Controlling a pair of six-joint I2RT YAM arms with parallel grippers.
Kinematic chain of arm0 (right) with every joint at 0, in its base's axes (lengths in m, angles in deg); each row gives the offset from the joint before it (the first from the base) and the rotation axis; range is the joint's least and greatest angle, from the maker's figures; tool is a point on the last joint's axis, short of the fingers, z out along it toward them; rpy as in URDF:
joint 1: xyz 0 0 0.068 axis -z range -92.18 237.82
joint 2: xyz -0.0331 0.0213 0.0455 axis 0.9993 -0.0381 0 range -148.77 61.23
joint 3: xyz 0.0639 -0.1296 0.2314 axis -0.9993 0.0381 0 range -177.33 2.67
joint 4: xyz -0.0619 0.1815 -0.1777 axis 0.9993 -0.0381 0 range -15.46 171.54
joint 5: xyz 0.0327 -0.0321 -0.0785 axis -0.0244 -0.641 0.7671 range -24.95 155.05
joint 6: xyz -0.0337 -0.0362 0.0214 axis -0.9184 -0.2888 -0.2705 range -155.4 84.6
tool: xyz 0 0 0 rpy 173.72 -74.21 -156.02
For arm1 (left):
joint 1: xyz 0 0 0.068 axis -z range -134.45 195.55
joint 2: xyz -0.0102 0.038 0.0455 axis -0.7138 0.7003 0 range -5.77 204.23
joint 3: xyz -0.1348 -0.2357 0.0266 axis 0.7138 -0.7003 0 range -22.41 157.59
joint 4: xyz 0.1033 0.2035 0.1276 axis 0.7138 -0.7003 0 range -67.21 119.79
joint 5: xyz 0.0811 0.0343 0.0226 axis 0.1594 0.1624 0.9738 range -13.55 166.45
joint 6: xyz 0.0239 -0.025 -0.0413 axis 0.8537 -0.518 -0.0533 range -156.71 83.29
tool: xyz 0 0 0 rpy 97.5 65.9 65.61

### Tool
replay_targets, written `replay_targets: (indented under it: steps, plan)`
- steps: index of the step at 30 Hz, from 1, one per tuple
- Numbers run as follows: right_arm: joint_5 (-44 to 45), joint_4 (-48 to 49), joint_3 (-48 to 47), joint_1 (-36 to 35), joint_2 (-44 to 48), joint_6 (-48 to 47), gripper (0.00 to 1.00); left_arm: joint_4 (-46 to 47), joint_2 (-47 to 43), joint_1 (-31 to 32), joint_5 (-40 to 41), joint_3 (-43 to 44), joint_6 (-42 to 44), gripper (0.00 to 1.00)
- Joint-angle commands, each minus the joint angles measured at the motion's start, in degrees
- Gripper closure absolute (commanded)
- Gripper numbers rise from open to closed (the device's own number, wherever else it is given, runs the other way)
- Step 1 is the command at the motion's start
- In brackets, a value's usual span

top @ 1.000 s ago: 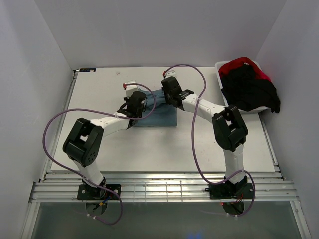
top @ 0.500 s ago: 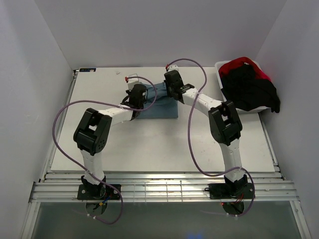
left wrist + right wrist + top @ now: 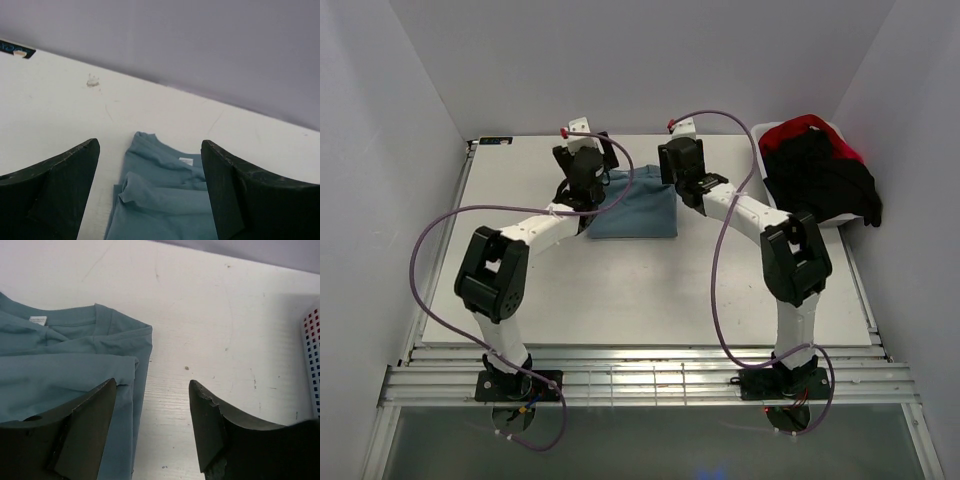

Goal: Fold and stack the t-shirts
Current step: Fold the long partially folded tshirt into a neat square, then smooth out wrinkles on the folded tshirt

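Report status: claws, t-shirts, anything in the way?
Left claw open, empty. Right claw open, empty. Teal t-shirt lies folded between them, ungripped. Black and red t-shirts heaped in tub; nothing blocking.

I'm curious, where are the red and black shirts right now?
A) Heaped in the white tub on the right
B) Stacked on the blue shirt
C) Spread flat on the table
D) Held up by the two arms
A: the red shirt and black shirt lie heaped in the tub; only the blue shirt lies on the table.
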Motion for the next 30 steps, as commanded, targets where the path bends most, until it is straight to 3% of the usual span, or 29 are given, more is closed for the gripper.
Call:
replay_targets:
  steps: [1,3,4,5,6,7,8,9,18,30]
  plan:
    - [-2.2,6.3,5.2,-0.4,7.5,-0.3,0.35,2.9,-8.4,1.8,-2.4,-4.6,-2.1,0.08]
    - [-5.3,5.5,6.9,-0.8,8.4,0.1,0.38,2.9,-9.3,2.8,-6.1,-9.0,-5.1,0.16]
    - [-9.2,5.1,7.8,-0.8,8.8,1.1,0.46,2.9,-9.1,3.2,-7.1,-10.1,-5.7,0.24]
    - [-11.3,4.4,7.9,-0.8,8.6,1.4,0.53,2.7,-8.5,3.5,-8.0,-11.1,-5.9,0.55]
    - [-13.8,3.9,7.8,-0.8,8.3,1.8,0.60,2.5,-7.5,3.7,-8.6,-11.3,-6.1,0.77]
    - [-17.6,3.3,6.4,-0.8,6.9,2.5,0.80,1.1,-5.4,3.7,-10.2,-11.4,-7.6,0.96]
    - [-19.2,2.4,5.3,-0.8,5.8,2.8,0.87,0.3,-4.4,3.7,-11.2,-11.2,-8.1,1.00]
    - [-20.9,0.8,4.1,-0.8,3.4,2.9,0.92,-1.4,-3.2,3.7,-13.1,-10.4,-8.7,1.00]
    - [-32.7,-2.9,-9.0,-0.6,-8.6,5.2,0.92,-3.0,3.6,3.8,-18.3,-9.3,-12.4,1.00]
    - [-32.3,-3.3,-17.4,0.1,-17.9,6.3,0.92,-3.2,6.6,3.8,-19.8,-12.1,-14.5,1.00]
